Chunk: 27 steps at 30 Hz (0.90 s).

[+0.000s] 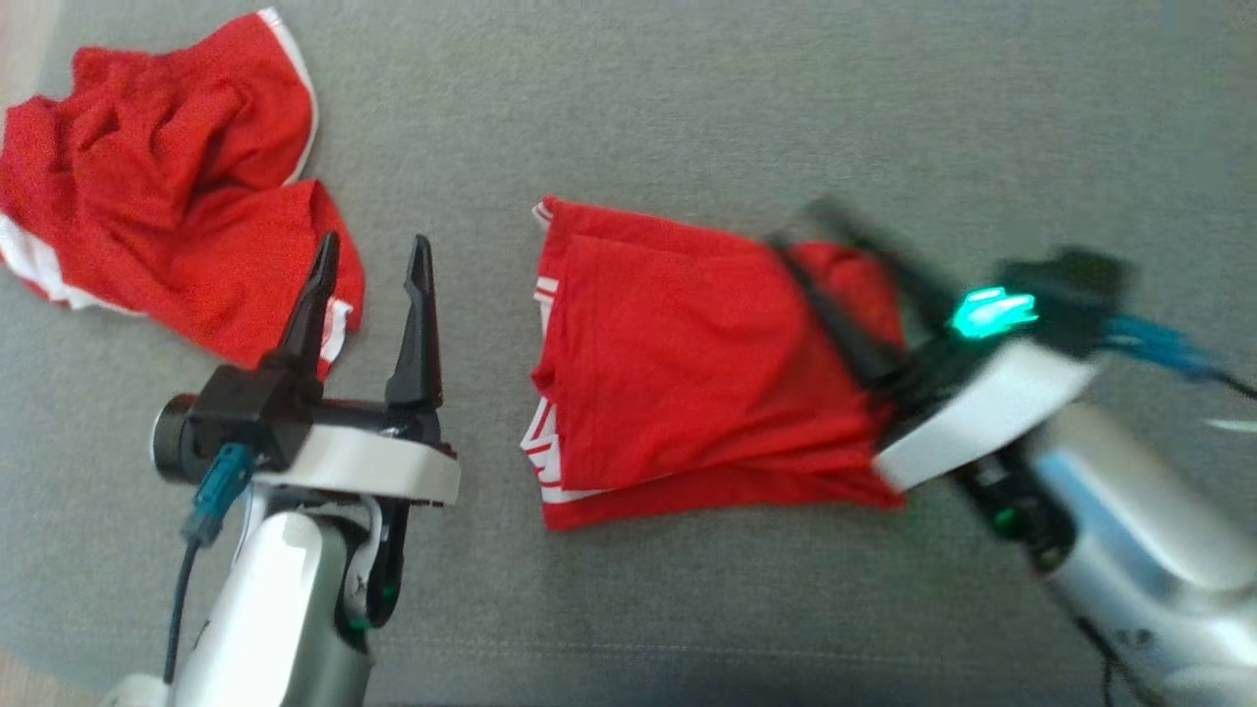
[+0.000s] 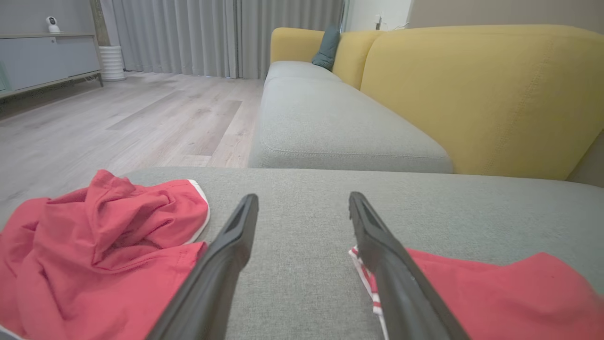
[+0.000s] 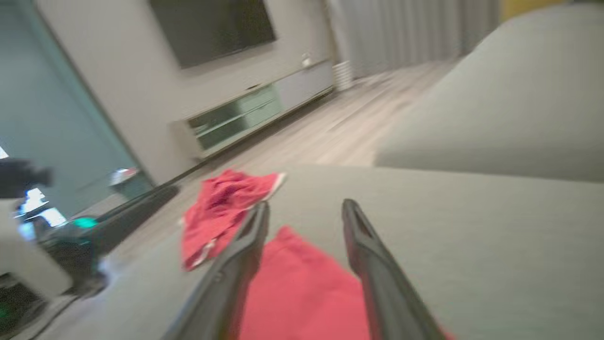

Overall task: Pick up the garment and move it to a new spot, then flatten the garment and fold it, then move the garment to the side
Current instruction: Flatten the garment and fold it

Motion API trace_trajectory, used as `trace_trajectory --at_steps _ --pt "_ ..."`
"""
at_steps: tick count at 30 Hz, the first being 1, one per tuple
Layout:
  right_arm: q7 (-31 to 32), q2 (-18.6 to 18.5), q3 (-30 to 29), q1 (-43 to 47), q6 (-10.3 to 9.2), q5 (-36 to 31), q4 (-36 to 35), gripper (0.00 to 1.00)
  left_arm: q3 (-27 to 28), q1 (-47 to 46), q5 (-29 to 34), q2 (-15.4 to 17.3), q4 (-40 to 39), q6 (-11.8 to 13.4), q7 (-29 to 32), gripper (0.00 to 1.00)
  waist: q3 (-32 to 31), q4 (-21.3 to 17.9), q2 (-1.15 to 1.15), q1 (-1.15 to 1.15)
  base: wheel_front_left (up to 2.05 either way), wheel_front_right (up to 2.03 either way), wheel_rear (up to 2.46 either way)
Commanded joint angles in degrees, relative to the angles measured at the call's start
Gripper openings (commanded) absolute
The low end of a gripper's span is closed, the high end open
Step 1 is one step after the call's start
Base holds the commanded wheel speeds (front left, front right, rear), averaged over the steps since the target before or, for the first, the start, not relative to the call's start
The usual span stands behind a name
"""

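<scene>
A folded red garment [image 1: 687, 383] with white trim lies flat in the middle of the grey cushion [image 1: 687, 118]. My right gripper [image 1: 797, 228], blurred by motion, reaches over the garment's right part. In the right wrist view its fingers [image 3: 306, 205] stand apart above the red cloth [image 3: 302, 293] with nothing between them. My left gripper [image 1: 368, 265] hangs open to the left of the garment, holding nothing. The left wrist view shows the left gripper [image 2: 303, 198] over bare cushion, with the folded garment [image 2: 495, 293] to its right.
A second red garment [image 1: 167, 187] lies crumpled at the cushion's far left [image 2: 104, 236] [image 3: 222, 212]. Beyond the cushion run a yellow sofa back [image 2: 472, 94], more grey seat [image 2: 330, 123] and wooden floor [image 2: 118, 118]. The cushion's left edge drops to the floor.
</scene>
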Motion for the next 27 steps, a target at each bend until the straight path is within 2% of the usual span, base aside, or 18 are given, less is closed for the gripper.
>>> trace_trajectory --at_steps 1,6,11,17,27 --pt "-2.09 1.67 -7.05 4.79 -0.04 -4.34 -0.82 1.00 2.74 -0.50 0.56 1.49 -2.53 0.34 -0.69 1.00 -1.05 -1.26 0.00 0.00 0.00 0.00 0.00" --pt "-2.97 7.81 -26.15 13.44 -0.04 -15.89 -2.79 1.00 3.85 0.73 0.66 2.31 -3.42 0.88 -0.69 1.00 -2.27 -2.72 0.00 0.00 0.00 0.00 0.00" --pt "-1.27 13.33 -38.03 19.59 -0.04 -24.37 -6.61 1.00 4.91 1.90 0.95 3.20 -3.95 1.45 -0.69 1.00 -3.53 -3.81 0.00 0.00 0.00 0.00 0.00" --pt "0.95 16.53 -42.13 23.79 -0.04 -27.56 -9.38 1.00 5.14 3.40 0.92 3.75 -3.65 1.37 -0.69 1.00 -5.17 -4.42 0.00 0.00 0.00 0.00 0.00" --pt "4.09 19.04 -43.61 29.47 -0.04 -28.53 -10.57 1.00 4.70 7.30 0.95 4.32 -2.42 1.27 -0.69 1.00 -9.66 -4.56 0.00 0.00 0.00 0.00 0.00"
